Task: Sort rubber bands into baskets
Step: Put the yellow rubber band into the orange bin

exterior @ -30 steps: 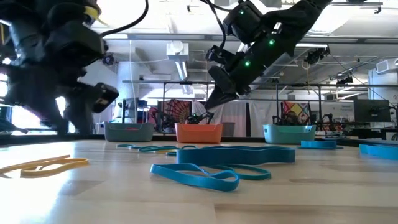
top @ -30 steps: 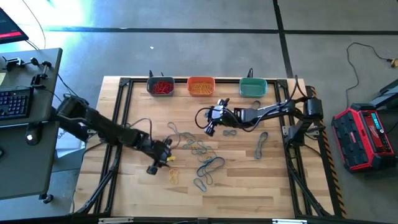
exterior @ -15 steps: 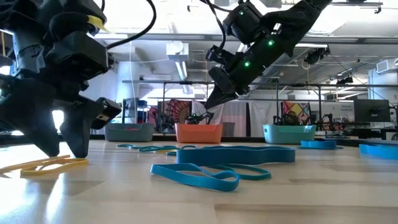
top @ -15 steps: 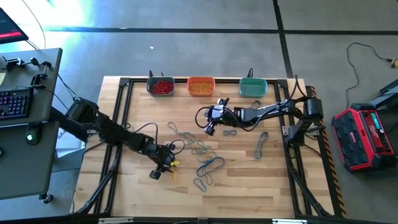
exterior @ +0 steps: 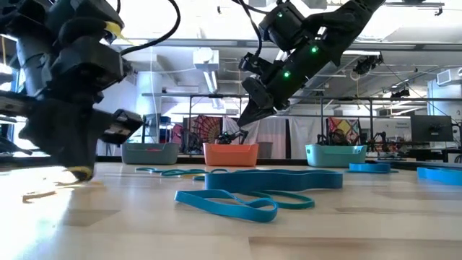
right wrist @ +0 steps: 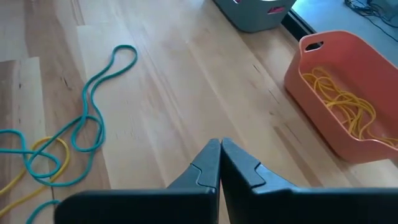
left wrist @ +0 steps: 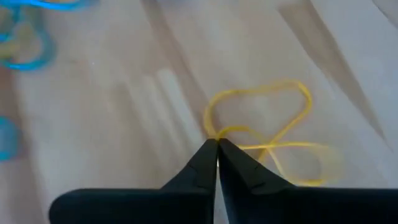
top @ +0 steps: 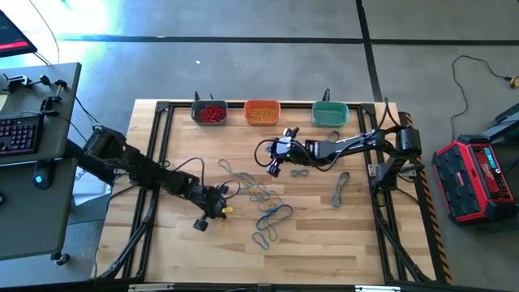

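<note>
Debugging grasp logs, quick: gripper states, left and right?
Left gripper: fingers shut on a yellow rubber band at the table.
Right gripper: fingers shut, empty, above the table.

Three baskets (top: pixel 260 112) stand in a row along the far edge of the desk (top: pixel 178 255), two with rubber bands in them and the green one empty. Loose rubber bands (top: pixel 272 216) lie scattered mid-desk — between the left gripper (top: pixel 212 213) nearer the front and the right gripper (top: pixel 273 165) farther back. The left gripper's fingers (left wrist: pixel 208 163) pinch one band (left wrist: pixel 273 137) lying on the desk.
</note>
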Controlling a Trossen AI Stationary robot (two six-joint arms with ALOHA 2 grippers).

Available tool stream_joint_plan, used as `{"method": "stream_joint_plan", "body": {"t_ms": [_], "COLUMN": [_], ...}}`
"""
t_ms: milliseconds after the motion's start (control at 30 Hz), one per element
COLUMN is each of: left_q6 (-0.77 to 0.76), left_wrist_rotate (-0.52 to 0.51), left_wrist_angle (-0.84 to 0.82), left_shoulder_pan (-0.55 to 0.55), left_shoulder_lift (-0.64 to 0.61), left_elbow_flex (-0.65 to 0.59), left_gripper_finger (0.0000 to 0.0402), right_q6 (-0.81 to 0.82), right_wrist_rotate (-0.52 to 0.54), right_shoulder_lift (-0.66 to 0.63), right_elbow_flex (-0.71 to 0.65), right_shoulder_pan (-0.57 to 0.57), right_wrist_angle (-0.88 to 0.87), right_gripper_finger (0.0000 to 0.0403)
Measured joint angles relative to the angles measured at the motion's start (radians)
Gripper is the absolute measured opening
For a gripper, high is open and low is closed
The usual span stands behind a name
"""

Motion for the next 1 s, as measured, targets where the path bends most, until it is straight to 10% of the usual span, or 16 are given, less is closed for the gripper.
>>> {"method": "stream_joint_plan", "body": {"t_ms": [333,667,1000], "left_q6": [0.015,0.008,0.051], "left_wrist_rotate": [-0.092,-0.215,-0.315], "left_wrist_angle": [-0.049,-0.045,0.153], "left_shoulder_pan": [0.081,0.146,0.188], "left_shoulder_lift": [-0.222,-0.301,-0.297], "left_elbow_flex": [0.000,0.000,0.001], "left_gripper_finger": [0.0001,0.0001,0.0001], "right_q6": [-0.021,-0.026,-0.026], "right_wrist_rotate": [-0.045,-0.313,-0.356], "right_shoulder_lift": [0.000,0.054,0.086], "right_elbow_flex": [0.000,0.001,0.001], "right_shoulder_pan": [0.002,0.034,0.107], "right_wrist_angle": [-0.011,0.185,0.277], "right_gripper_finger": [0.0000,0.0007,0.0134]}}
